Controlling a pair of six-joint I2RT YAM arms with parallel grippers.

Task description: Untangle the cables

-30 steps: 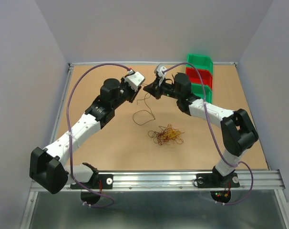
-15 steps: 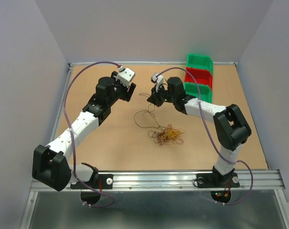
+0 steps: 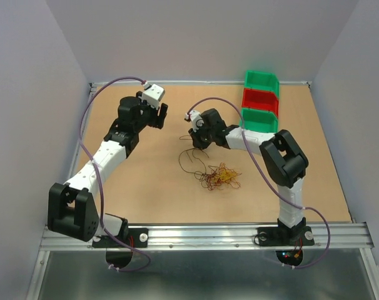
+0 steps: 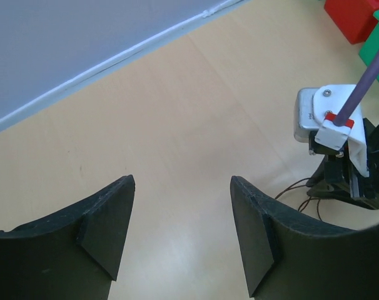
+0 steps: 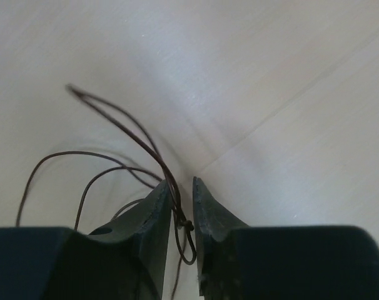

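Note right gripper [image 5: 182,187] parted a slit around a dark strand [image 5: 124,125] trailing toward the cables [image 3: 219,177] heaped on the table [image 3: 146,187] to its near side, with left gripper [image 4: 182,181] spread wide, empty, well apart leftward.

Pale grey walls [image 3: 196,37] enclose a tan wooden table [image 3: 146,181].

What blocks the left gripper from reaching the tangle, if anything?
Probably yes, but not directly. The open left gripper is far-left of the tangle, and the right gripper, a dark strand between its fingers, sits about on that line. Bare table nearer the bases leaves a detour.
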